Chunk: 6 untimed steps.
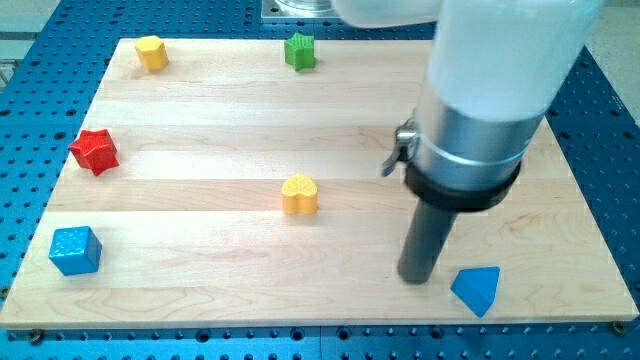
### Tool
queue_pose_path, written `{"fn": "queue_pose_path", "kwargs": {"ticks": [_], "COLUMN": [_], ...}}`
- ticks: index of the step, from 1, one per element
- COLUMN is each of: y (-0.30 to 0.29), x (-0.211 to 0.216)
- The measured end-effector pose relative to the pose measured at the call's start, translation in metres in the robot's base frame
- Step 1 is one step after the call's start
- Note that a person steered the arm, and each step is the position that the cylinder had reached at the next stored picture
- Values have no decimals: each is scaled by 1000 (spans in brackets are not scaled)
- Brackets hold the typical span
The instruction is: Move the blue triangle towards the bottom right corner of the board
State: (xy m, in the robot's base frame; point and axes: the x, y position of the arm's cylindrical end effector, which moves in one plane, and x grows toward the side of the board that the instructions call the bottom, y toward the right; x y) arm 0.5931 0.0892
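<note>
The blue triangle (477, 289) lies on the wooden board (200, 120) near its bottom right corner. My tip (416, 278) rests on the board just left of the blue triangle, with a small gap between them. The rod rises up from the tip into the wide white and silver arm body (490, 90), which hides part of the board's right side.
A blue cube (75, 250) sits at the bottom left. A red star (95, 151) is at the left edge. A yellow heart (300, 194) is near the middle. A yellow hexagon-like block (151, 52) and a green star (299, 50) are along the top edge.
</note>
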Motion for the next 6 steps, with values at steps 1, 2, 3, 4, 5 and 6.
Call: {"fn": "queue_pose_path", "kwargs": {"ticks": [1,2,3,4,5,6], "y": [22,85,116,56,-33,-168], "x": [26,25,24,26,26,25]}}
